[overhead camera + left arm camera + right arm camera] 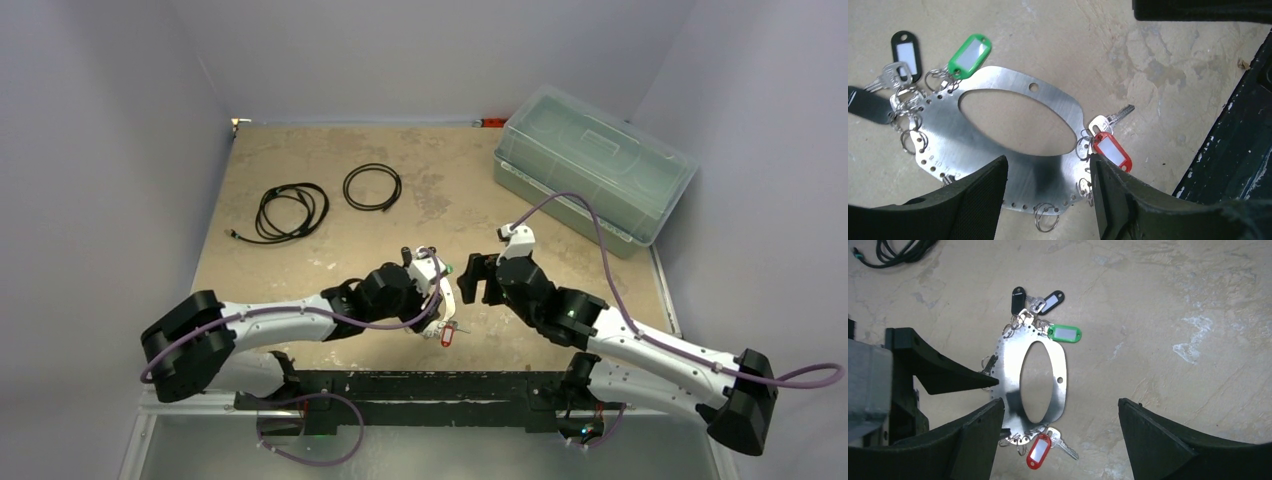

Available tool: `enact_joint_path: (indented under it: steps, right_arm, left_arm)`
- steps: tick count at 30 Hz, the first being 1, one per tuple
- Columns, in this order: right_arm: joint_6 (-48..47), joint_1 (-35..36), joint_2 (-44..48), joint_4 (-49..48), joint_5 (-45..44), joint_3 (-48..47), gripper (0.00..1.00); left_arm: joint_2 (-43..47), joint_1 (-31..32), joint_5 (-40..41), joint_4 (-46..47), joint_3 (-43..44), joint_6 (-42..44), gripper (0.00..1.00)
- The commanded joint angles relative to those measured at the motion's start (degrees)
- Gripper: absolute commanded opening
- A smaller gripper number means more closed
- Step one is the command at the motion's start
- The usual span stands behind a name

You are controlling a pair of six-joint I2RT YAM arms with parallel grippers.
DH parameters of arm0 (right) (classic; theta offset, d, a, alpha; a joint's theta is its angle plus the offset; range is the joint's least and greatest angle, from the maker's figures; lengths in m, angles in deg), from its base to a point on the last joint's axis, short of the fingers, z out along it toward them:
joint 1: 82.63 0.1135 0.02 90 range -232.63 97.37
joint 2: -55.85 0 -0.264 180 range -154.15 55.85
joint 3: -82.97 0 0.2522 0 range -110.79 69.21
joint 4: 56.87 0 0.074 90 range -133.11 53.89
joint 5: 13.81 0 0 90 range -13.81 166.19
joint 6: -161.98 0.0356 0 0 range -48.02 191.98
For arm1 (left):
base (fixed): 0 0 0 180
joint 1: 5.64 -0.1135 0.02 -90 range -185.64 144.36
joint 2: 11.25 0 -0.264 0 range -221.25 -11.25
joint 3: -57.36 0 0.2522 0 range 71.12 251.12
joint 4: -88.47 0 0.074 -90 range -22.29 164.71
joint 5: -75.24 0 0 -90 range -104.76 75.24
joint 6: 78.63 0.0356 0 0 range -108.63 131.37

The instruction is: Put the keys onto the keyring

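The keyring (1048, 105) is a flat oval metal plate with a large oval hole and small holes and split rings along its rim, lying on the table (1010, 360). A red-tagged key (1112, 150) hangs at one end (1039, 451) (447, 335). At the other end hang a green tag (969, 55) (1064, 333), two black tags (1018, 299) and a silver key (890, 75). My left gripper (1048, 170) (440, 285) is open, its fingers straddling the plate's near edge. The open right gripper (1059, 405) (478, 280) hovers to the right of the plate, holding nothing.
Two black cable coils (292, 210) (372, 186) lie at the back left. A clear lidded plastic box (592, 170) stands at the back right. The black mounting frame (420, 385) (1233, 150) runs along the near edge, close to the red-tagged key.
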Motion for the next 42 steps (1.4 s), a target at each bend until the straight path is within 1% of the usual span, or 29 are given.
enact_joint_path:
  steps: [1,4,6,9,12,16,18,24,28,36,42]
  right_arm:
    - [0.0,-0.6,3.1,-0.4,-2.1,0.4,0.87]
    - [-0.7,-0.9,4.3,-0.4,-2.4,0.4,0.88]
    - [-1.1,-1.0,5.2,-0.1,-2.5,0.5,0.88]
    - [-1.3,-1.2,6.5,0.3,-2.4,0.8,0.88]
    - [-1.3,-1.3,7.9,0.6,-1.9,1.3,0.88]
    - [-1.4,-1.4,9.6,1.1,-1.8,1.9,0.88]
    - [-1.4,-1.4,10.2,1.5,-1.9,1.9,0.88]
    - [-1.6,-1.5,10.6,1.4,-1.6,2.2,0.88]
    - [-1.6,-1.5,10.2,1.2,-1.2,2.2,0.88]
    - [-1.8,-1.5,10.2,1.2,-0.9,2.2,0.88]
    - [-1.9,-1.5,9.7,1.2,-0.8,2.1,0.88]
  left_arm:
    - [-3.3,1.3,-4.9,0.6,4.8,3.8,0.60]
    - [-5.8,2.1,-6.3,0.9,6.2,4.4,0.57]
    - [-7.8,2.5,-6.7,0.3,7.4,4.9,0.52]
    - [-10.5,3.0,-6.0,-2.3,9.4,6.0,0.50]
    - [-11.5,3.2,-5.1,-2.6,9.7,6.5,0.49]
    - [-13.0,3.2,-5.6,-2.7,10.3,6.9,0.41]
    - [-13.7,3.2,-5.6,-3.8,11.0,6.9,0.39]
    - [-13.2,3.2,-7.0,-5.8,11.2,7.5,0.40]
    - [-13.4,3.2,-6.4,-6.5,11.1,8.1,0.40]
    - [-15.0,3.2,-7.3,-6.5,11.5,9.0,0.38]
    - [-15.8,3.2,-7.3,-4.5,10.6,8.9,0.37]
